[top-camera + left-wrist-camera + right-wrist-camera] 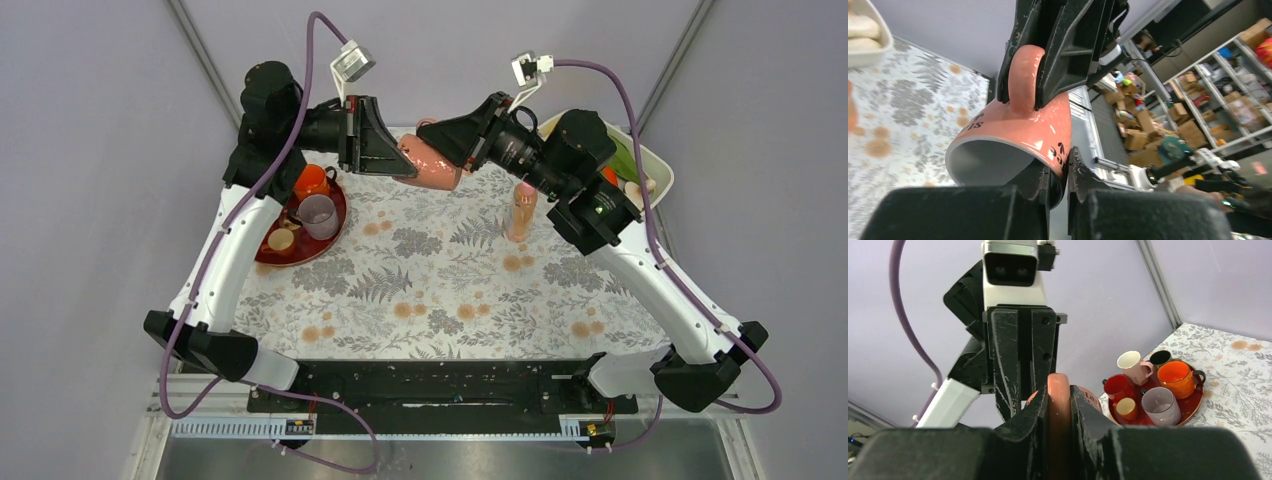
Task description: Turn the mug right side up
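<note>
Clamps the left pincer on the rim of the mug, one finger inside; pinches the handle with the right pincer. Holds the mug on its side in the air, above the far tabletop, near a red tray.

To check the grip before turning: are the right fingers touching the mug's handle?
Touching. The right wrist view shows the handle of the mug pinched between the right fingers, no gap.

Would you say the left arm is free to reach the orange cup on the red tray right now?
Probably not yet: the left gripper is clamped on the mug at its rim, while the right gripper holds its handle in mid-air. Nothing covers the orange cup itself.
</note>
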`<state>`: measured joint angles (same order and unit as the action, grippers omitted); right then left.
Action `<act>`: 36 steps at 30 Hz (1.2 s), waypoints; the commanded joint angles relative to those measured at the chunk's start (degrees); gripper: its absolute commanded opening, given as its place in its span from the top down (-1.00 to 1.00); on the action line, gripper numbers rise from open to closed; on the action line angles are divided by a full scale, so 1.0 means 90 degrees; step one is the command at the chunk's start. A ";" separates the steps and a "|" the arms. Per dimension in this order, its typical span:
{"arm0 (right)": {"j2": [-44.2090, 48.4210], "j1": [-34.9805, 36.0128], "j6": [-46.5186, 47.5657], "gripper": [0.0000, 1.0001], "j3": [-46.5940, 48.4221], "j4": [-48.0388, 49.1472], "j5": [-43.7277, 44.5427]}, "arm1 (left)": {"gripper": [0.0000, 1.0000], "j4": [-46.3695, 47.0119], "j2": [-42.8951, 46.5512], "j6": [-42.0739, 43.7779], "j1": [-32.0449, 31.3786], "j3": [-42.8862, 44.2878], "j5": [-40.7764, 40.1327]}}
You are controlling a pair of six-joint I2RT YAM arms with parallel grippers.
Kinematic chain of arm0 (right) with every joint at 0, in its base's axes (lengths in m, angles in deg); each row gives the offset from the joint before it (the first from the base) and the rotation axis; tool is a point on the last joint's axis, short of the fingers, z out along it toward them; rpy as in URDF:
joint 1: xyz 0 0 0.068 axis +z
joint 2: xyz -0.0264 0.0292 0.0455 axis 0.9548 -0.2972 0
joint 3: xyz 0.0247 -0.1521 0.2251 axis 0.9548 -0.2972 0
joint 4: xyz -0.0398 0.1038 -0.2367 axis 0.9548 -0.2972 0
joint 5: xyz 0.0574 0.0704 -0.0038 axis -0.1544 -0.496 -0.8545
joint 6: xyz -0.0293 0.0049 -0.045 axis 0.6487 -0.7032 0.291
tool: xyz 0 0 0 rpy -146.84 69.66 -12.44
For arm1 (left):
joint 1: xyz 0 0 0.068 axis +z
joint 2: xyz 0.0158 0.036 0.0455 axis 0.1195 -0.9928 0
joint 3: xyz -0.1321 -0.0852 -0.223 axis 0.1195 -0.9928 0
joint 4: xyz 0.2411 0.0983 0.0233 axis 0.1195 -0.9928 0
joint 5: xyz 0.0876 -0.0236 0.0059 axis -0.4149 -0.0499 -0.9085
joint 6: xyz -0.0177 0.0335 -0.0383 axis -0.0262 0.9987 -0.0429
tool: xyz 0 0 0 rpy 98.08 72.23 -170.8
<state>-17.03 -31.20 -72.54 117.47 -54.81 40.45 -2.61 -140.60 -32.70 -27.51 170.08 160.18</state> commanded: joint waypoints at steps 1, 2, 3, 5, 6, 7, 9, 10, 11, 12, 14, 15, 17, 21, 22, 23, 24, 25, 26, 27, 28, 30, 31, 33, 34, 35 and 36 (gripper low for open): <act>-0.0054 0.0073 0.0042 1.00 0.0293 0.0475 0.0224 | 1.00 0.3438 0.0127 -0.2617 -0.0068 -0.0618 0.0379; -0.0040 0.0069 0.0067 1.00 0.0282 0.0397 0.0301 | 1.00 0.4379 0.0126 -0.3338 -0.0023 -0.0845 0.0376; -0.0022 0.0065 0.0119 1.00 0.0254 0.0336 0.0477 | 1.00 0.5266 0.0103 -0.4025 0.0073 -0.1038 0.0360; 0.0051 0.0070 0.0348 0.31 0.0155 -0.0115 0.0898 | 1.00 0.5526 0.0046 -0.4411 0.0356 -0.1200 0.0298; 0.0087 0.0067 0.0473 -0.18 0.0092 -0.0284 0.1098 | 1.00 0.4748 0.0030 -0.3919 0.0534 -0.1153 0.0251; 0.0106 0.0066 0.0603 -0.59 0.0064 -0.0470 0.1267 | 1.00 0.3216 0.0015 -0.2972 0.0707 -0.0985 0.0101; 0.0107 0.0071 0.0784 -0.98 0.0044 -0.0899 0.1577 | 1.00 -0.0678 -0.0171 0.0057 0.0936 -0.0086 -0.0622; 0.0101 0.0067 0.0856 -0.99 0.0027 -0.1053 0.1668 | 1.00 -0.2377 -0.0345 0.1546 0.0953 0.0502 -0.1227; 0.0099 0.0069 0.0923 -0.99 -0.0019 -0.1177 0.1883 | 1.00 -0.3358 -0.0475 0.2542 0.0942 0.0915 -0.1799; 0.0091 0.0066 0.0977 -0.99 -0.0037 -0.1308 0.2037 | 1.00 -0.3924 -0.0533 0.3136 0.0936 0.1091 -0.2252; 0.0113 0.0072 0.1041 -0.99 -0.0058 -0.1606 0.2365 | 1.00 -0.4961 -0.0610 0.4617 0.0837 0.1377 -0.3518; 0.0145 0.0071 0.1089 -0.99 -0.0072 -0.1740 0.2551 | 1.00 -0.5449 -0.0638 0.5294 0.0758 0.1458 -0.4382; 0.0233 0.0065 0.1185 -0.99 -0.0140 -0.1933 0.2732 | 1.00 -0.6096 -0.0627 0.6217 0.0706 0.1208 -0.5796; 0.0393 0.0069 0.1291 -0.99 -0.0377 -0.2162 0.2914 | 1.00 -0.6765 -0.0360 0.7163 0.0865 0.0055 -0.7203; 0.0410 0.0065 0.1299 -0.99 -0.0417 -0.2208 0.2925 | 1.00 -0.6750 -0.0266 0.7281 0.0888 -0.0308 -0.7421; 0.0417 0.0068 0.1295 -0.99 -0.0469 -0.2257 0.2939 | 1.00 -0.6622 -0.0183 0.7358 0.0932 -0.0656 -0.7618; 0.0422 0.0074 0.1289 -0.99 -0.0517 -0.2267 0.2945 | 1.00 -0.6431 -0.0115 0.7412 0.0986 -0.1038 -0.7810; 0.0439 0.0073 0.1253 -0.99 -0.0568 -0.2261 0.2937 | 1.00 -0.6201 -0.0061 0.7466 0.1055 -0.1356 -0.7933; 0.0448 0.0067 0.1238 -0.99 -0.0633 -0.2245 0.2929 | 1.00 -0.6007 -0.0051 0.7543 0.1138 -0.1651 -0.7971; 0.0460 0.0072 0.1214 -0.99 -0.0703 -0.2219 0.2915 | 1.00 -0.5797 -0.0066 0.7623 0.1220 -0.1905 -0.7947; 0.0482 0.0069 0.1196 -0.99 -0.0767 -0.2194 0.2899 | 1.00 -0.5521 -0.0087 0.7697 0.1297 -0.2128 -0.7932; 0.0526 0.0074 0.1174 -0.99 -0.0872 -0.2147 0.2883 | 1.00 -0.4877 -0.0137 0.7748 0.1417 -0.2544 -0.8061; 0.0561 0.0066 0.1178 -0.99 -0.0916 -0.2143 0.2886 | 1.00 -0.4614 -0.0199 0.7763 0.1435 -0.2679 -0.8107; 0.0609 0.0075 0.1200 -0.99 -0.0964 -0.2156 0.2954 | 1.00 -0.4197 -0.0365 0.7774 0.1526 -0.2878 -0.8071; 0.0640 0.0068 0.1213 -0.99 -0.0980 -0.2162 0.2994 | 1.00 -0.4070 -0.0469 0.7753 0.1568 -0.2919 -0.8028; 0.0678 0.0071 0.1223 -0.99 -0.1007 -0.2182 0.3033 | 1.00 -0.4001 -0.0586 0.7746 0.1622 -0.2946 -0.7976; 0.0721 0.0072 0.1243 -0.99 -0.1027 -0.2183 0.3071 | 1.00 -0.3933 -0.0682 0.7741 0.1679 -0.2973 -0.7974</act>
<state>-13.45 -30.74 -62.36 108.68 -75.31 65.58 -48.31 -145.10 34.90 -13.89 143.48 89.87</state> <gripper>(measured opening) 0.993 0.138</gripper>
